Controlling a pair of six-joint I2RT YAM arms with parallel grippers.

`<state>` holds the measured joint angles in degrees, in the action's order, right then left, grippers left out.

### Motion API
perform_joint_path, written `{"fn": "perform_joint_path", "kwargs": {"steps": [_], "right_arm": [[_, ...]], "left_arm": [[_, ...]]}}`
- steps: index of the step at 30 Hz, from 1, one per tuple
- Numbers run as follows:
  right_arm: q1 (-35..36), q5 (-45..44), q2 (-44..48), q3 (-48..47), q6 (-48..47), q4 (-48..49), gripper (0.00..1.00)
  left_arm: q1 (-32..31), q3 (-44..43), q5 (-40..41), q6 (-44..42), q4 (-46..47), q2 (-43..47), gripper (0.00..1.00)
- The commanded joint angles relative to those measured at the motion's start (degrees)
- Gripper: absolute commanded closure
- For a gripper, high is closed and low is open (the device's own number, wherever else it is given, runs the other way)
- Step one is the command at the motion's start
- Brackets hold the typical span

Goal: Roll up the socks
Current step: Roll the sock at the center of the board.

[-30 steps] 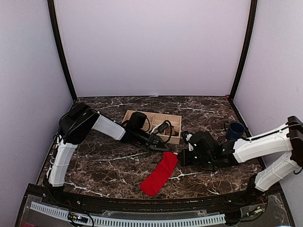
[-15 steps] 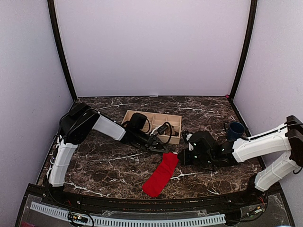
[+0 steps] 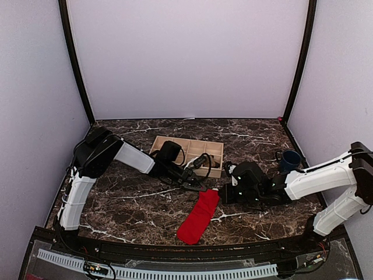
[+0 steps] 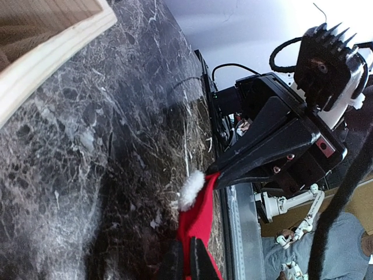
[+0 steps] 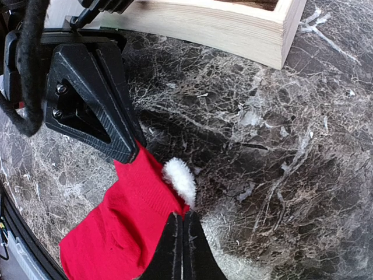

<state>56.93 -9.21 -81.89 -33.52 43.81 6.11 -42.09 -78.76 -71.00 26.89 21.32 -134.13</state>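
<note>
Low at centre of the overhead frame, see the red sock (image 3: 198, 217) lying slantwise on the table (image 3: 128, 204), white-tufted top end toward the wooden tray (image 3: 195, 140). Note left hand (image 4: 186, 249) and right hand (image 5: 182, 226) both pinched tight on that top end.

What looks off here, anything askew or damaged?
Nothing spilled or broken. Both the left gripper and right gripper pinch the same white-tufted end of the red sock, which lies flat and unrolled.
</note>
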Motion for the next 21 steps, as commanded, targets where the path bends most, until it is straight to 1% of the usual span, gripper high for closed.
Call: {"fn": "perform_joint_path", "kwargs": {"steps": [1, 5, 7, 9, 14, 17, 21], "right_arm": [[-0.48, -0.02, -0.55, -1.52, -0.04, 1.72, 1.00], [-0.58, -0.22, -0.67, -2.04, -0.29, 0.96, 1.00], [-0.59, -0.57, -0.57, -2.50, -0.51, 0.06, 1.00], [-0.59, -1.01, -0.26, -2.89, -0.65, -0.75, 0.99], [-0.54, -1.70, 0.38, -3.24, -0.58, -2.17, 0.82], [-0.59, -2.18, 1.20, -3.26, -0.17, -2.68, 0.77], [-0.59, -2.65, 2.44, -3.03, 0.77, -3.09, 0.75]], "left_arm": [[0.34, -1.44, -0.89, -1.25, -1.19, -0.35, 1.00], [0.59, -2.44, 0.80, -3.70, -4.44, -0.07, 1.00], [0.57, -2.41, 3.84, -6.73, -7.35, 0.79, 1.00], [0.56, -1.12, 8.23, -10.31, -8.16, 2.62, 1.00], [0.60, 2.39, 16.38, -14.47, -5.92, 6.93, 1.00], [0.58, 4.13, 18.85, -15.36, -3.50, 8.55, 1.00], [0.53, 6.94, 20.93, -15.65, 0.90, 10.64, 1.00]]}}
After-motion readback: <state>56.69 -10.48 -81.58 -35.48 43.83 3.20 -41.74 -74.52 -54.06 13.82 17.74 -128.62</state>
